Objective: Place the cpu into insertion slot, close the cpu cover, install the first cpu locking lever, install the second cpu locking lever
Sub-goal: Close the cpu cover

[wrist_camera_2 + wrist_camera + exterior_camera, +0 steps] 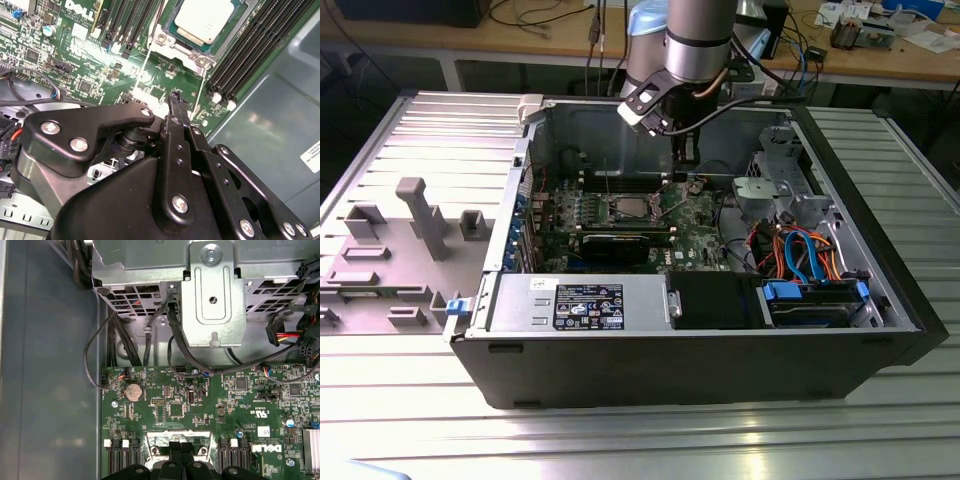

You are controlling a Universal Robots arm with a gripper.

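The cpu (205,20), a flat square with a silver top, lies in the insertion slot (628,208) on the green board. The cpu cover (167,42), a silver frame, stands open, tilted up from the socket's side. Its two thin side edges run from the socket's corners toward my gripper. My gripper (175,97) is shut, and its black fingertips hover just above the board a short way from the socket, beside the raised edge of the open cover. In the first wrist view the fingers (182,452) cover part of the socket frame (155,440). The gripper (685,172) hangs to the exterior view's right of the socket.
Memory slots (250,55) flank the socket. A metal drive cage (212,300) with loose cables (100,350) stands beyond the board. The power supply (585,303) and a blue drive bay (810,300) line the case's near side. Grey fixtures (420,215) stand outside on the table.
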